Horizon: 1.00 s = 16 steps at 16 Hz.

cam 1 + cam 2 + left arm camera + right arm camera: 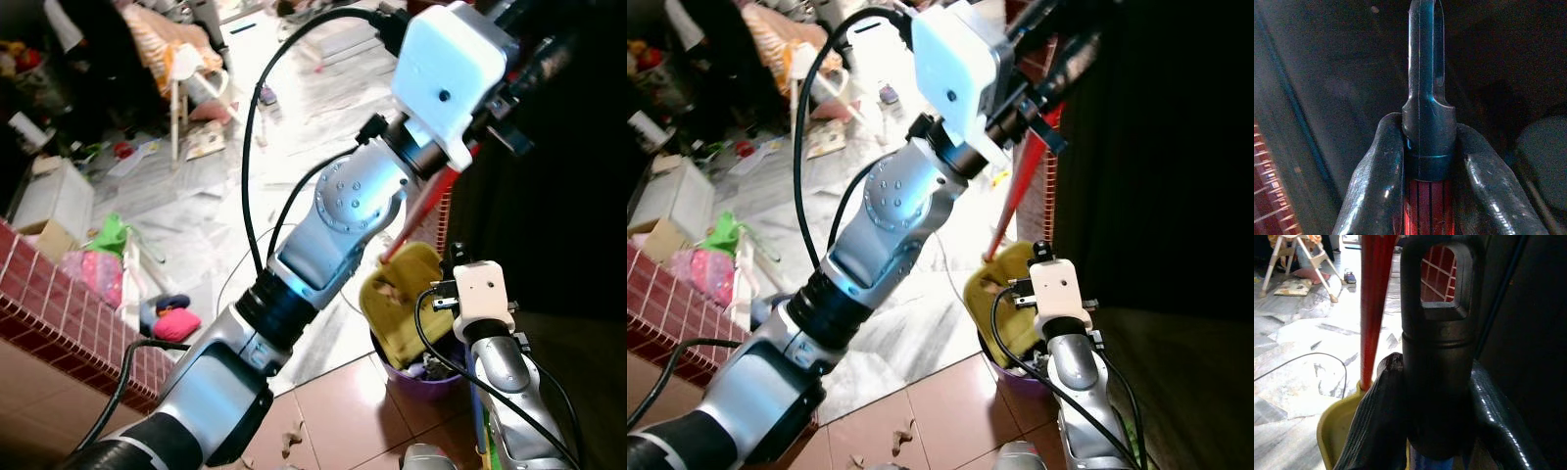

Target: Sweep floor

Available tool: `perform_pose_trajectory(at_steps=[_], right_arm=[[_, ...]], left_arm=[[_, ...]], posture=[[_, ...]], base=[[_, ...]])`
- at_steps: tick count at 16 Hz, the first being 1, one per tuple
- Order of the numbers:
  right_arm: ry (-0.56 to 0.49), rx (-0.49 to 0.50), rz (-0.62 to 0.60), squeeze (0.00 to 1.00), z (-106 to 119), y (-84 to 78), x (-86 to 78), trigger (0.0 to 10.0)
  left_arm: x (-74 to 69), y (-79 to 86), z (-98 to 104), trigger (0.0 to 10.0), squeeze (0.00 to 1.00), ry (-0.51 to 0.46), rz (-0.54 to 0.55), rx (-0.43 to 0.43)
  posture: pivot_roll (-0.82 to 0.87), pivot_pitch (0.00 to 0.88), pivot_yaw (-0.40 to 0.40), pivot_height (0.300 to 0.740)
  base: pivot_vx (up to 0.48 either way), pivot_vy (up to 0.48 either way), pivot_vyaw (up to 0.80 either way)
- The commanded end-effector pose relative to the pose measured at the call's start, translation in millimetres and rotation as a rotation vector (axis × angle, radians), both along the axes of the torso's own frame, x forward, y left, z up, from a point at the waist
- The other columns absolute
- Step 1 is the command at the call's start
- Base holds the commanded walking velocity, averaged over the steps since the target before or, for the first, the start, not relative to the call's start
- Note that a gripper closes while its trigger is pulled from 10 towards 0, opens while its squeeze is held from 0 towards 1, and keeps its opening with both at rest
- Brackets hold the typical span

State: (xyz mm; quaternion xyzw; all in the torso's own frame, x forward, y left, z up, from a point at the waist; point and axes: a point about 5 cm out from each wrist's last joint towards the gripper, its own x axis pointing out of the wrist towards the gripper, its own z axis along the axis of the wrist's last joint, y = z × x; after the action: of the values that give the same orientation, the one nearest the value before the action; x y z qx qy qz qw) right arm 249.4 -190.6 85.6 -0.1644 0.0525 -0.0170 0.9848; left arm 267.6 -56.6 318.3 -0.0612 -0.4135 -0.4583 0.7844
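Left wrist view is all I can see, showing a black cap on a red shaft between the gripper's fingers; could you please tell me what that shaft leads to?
Observer: The red shaft runs down to a yellow dustpan, which sits at a purple bucket; I cannot tell whether it is in it or beside it.
Operator: Thank you. What is the right gripper doing, please?
Observer: The right gripper is shut on a second black handle with a hang hole, and a bit of blue shows just below it.
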Motion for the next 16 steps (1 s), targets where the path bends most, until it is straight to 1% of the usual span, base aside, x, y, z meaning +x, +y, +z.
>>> perform_pose_trajectory(at_steps=[1,2,3,4,5,6,7,8,9,10,12,13,14,16], right_arm=[[0.079,0.026,-0.034,0.0,-16.6,-1.1,-3.9,10.0],[0.073,0.02,-0.028,0.0,-16.1,-0.1,-1.9,10.0],[0.069,0.014,-0.022,0.0,-15.9,0.9,-0.4,10.0],[0.063,0.014,-0.023,0.0,-15.0,0.9,0.5,10.0],[0.059,0.015,-0.022,0.0,-14.7,0.9,0.9,10.0],[0.054,0.017,-0.023,0.0,-14.1,0.9,1.3,10.0],[0.044,0.019,-0.023,0.0,-12.9,0.5,2.1,10.0],[0.042,0.018,-0.023,0.0,-12.8,0.3,2.3,10.0],[0.035,0.016,-0.02,0.0,-12.8,-0.3,2.8,10.0],[0.032,0.015,-0.019,0.0,-13.7,-1.3,2.8,10.0],[0.031,0.015,-0.022,0.0,-17.8,-4.3,2.1,10.0],[0.033,0.014,-0.021,0.0,-20.8,-5.5,1.7,10.0],[0.039,0.013,-0.019,0.0,-25.1,-6.9,1.1,10.0],[0.04,0.011,-0.016,0.0,-27.0,-7.6,2.5,10.0]], left_arm=[[-25.5,-15.8,4.4,10.0,0.0,0.061,-0.122,-0.145],[-32.2,-17.6,3.3,10.0,0.0,0.035,-0.156,-0.124],[-36.6,-20.3,1.0,10.0,0.0,0.011,-0.188,-0.084],[-41.7,-25.9,-4.5,10.0,0.0,0.011,-0.252,-0.014],[-45.1,-27.4,-9.4,10.0,0.0,0.001,-0.266,0.008],[-47.1,-27.6,-11.5,10.0,0.0,-0.043,-0.265,0.034],[-50.4,-27.1,-13.4,10.0,0.0,-0.132,-0.258,0.07],[-50.7,-26.8,-13.6,10.0,0.0,-0.142,-0.254,0.074],[-53.8,-26.7,-15.1,10.0,0.0,-0.211,-0.256,0.109],[-54.2,-25.8,-16.8,10.0,0.0,-0.226,-0.248,0.117],[-57.3,-24.8,-22.3,10.0,0.0,-0.297,-0.232,0.148],[-57.5,-25.2,-25.5,10.0,0.0,-0.296,-0.232,0.154],[-55.6,-23.7,-26.8,10.0,0.0,-0.292,-0.206,0.144],[-47.0,-19.6,-22.7,10.0,0.0,-0.291,-0.143,0.118]], posture=[[-0.2,0.0,0.265,0.74],[-0.2,0.0,0.263,0.74],[-0.2,0.0,0.261,0.74],[-0.2,0.0,0.26,0.74],[-0.2,0.0,0.26,0.74],[-0.2,0.0,0.26,0.74],[-0.2,0.0,0.257,0.74],[-0.2,0.0,0.257,0.74],[-0.2,0.0,0.254,0.74],[-0.2,0.0,0.254,0.74],[-0.2,0.0,0.25,0.74],[-0.2,0.0,0.248,0.74],[-0.2,0.0,0.242,0.74],[-0.19,0.0,0.235,0.74]], base=[[0.0,0.0,0.0],[0.0,0.0,0.0],[0.0,0.0,0.0],[0.0,0.0,0.0],[0.0,0.0,0.0],[0.0,0.0,0.0],[0.0,0.0,0.0],[0.0,0.0,0.0],[0.0,0.0,0.0],[0.0,0.0,0.0],[0.0,0.0,0.0],[0.0,0.0,0.0],[0.0,0.0,0.0],[0.0,0.0,0.0]])
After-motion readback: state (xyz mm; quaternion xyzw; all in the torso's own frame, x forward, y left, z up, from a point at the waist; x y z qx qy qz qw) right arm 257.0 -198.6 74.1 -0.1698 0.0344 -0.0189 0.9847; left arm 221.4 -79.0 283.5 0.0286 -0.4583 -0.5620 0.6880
